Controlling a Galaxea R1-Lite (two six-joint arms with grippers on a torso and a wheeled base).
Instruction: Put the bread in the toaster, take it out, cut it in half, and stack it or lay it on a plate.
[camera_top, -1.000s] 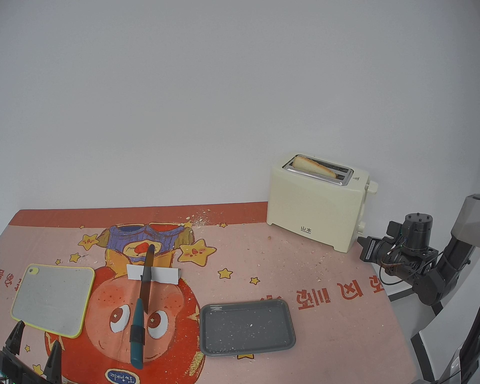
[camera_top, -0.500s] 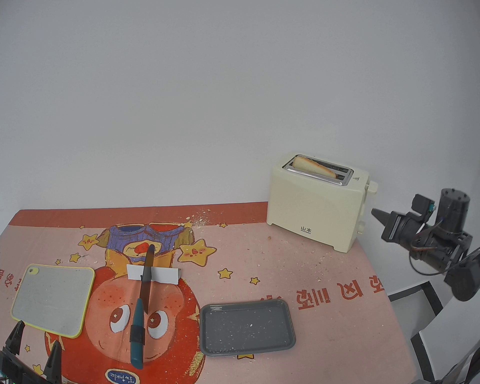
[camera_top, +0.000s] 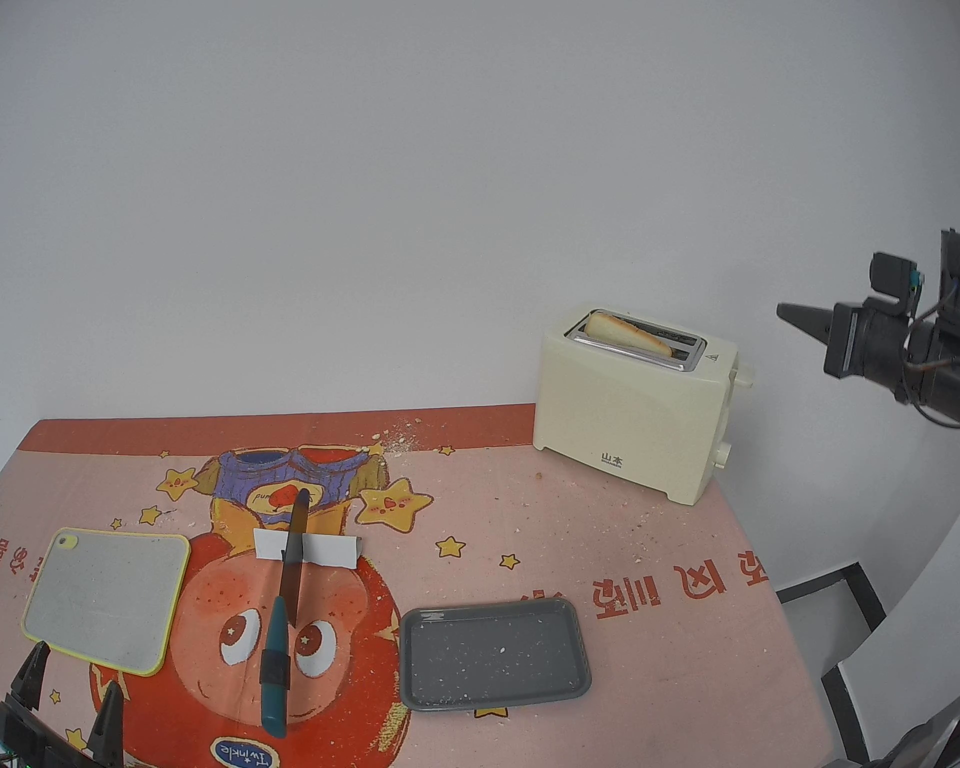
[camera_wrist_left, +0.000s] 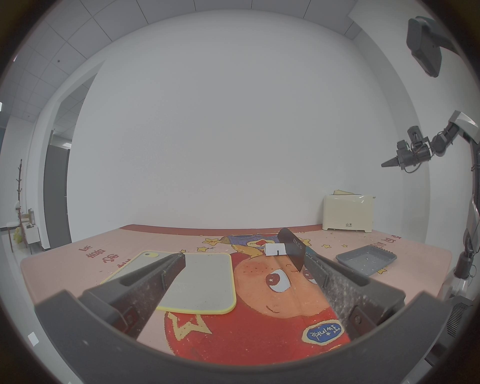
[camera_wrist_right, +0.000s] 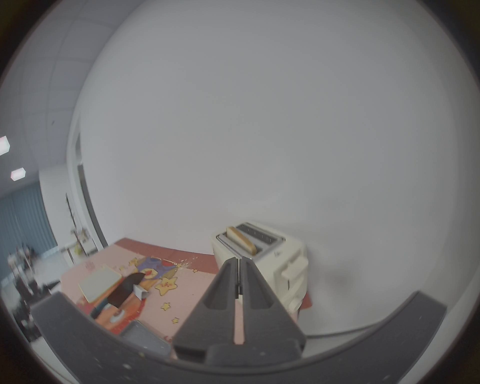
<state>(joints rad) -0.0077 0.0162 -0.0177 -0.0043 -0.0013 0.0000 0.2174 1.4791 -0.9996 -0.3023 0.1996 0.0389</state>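
Where 1 toaster (camera_top: 630, 420) stands, 1 bread (camera_top: 628, 333) protrudes.

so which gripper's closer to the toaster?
Right. The right gripper hangs in the air to the right of the toaster, above its top; the left gripper sits by the cutting board, far off.

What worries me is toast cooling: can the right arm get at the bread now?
Probably yes: the bread sticks out of the toaster with nothing over it, though the right gripper is shut.
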